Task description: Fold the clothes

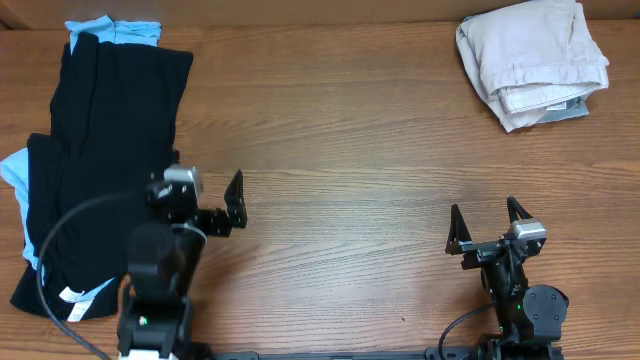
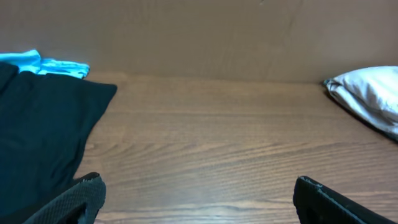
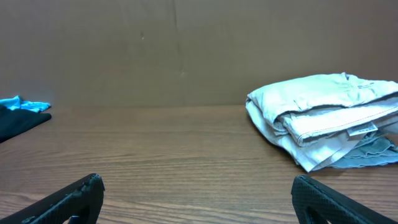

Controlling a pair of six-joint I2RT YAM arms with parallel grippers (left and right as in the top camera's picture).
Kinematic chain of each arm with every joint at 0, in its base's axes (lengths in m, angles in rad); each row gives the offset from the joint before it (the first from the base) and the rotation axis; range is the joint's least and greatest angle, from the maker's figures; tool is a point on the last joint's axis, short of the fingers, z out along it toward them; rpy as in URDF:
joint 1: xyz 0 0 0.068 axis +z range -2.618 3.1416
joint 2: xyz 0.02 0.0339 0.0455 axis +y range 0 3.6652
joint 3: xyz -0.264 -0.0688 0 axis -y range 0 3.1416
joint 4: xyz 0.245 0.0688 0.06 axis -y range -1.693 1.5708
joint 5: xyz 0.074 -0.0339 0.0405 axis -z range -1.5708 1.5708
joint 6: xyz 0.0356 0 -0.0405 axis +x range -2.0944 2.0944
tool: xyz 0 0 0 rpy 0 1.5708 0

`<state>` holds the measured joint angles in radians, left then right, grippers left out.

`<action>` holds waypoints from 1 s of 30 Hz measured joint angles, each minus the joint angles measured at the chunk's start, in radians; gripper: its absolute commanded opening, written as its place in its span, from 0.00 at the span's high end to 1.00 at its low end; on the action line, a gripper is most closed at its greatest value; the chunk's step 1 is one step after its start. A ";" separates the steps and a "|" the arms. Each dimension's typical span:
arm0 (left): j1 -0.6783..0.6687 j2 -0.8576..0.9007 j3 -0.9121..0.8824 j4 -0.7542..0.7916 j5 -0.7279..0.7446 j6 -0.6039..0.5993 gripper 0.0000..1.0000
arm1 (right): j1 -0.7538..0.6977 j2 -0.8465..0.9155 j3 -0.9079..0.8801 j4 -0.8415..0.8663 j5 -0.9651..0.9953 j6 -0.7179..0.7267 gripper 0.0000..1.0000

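Overhead view: no brand name or legible writing shows. A small white tag sits on the near side of the beige shorts, and a second white tag lies on the black garment near the near-left corner. The print on both is too small to read.

Surface: a bench of brown wood grain. A plain brown panel stands along its far edge.

Task item: the beige shorts lie as a folded stack at the far-right corner, resting on the bench and well apart from both grippers. A grey-blue fabric edge shows under the stack's near side.

Left edge: the black garment is spread along it, over a light-blue garment that shows at the far-left corner.

Left gripper: released, jaws wide apart, grasping nothing. It is beside the black garment's right border.

Right gripper: released, jaws spread, grasping nothing. It is close to the near edge, on the right.

Open room: bare wood runs from both grippers to the far edge, between the two clothing piles.
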<state>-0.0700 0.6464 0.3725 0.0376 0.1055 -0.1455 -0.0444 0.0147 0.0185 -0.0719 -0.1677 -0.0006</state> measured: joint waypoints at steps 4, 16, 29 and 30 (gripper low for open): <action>0.006 -0.125 -0.100 0.015 -0.009 0.006 0.00 | 0.000 0.000 0.000 0.000 0.000 0.000 0.00; 0.051 -0.403 -0.256 0.028 -0.021 0.017 0.00 | 0.000 0.000 0.000 -0.001 0.000 0.000 0.00; 0.060 -0.566 -0.360 -0.058 -0.021 0.019 0.00 | 0.000 0.000 0.000 0.000 0.000 0.000 0.00; 0.060 -0.575 -0.361 -0.088 -0.021 0.019 0.00 | 0.000 0.000 0.000 0.000 0.000 0.000 0.00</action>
<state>-0.0105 0.0711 0.0116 -0.0505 0.0849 -0.1268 -0.0444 0.0147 0.0185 -0.0719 -0.1677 -0.0010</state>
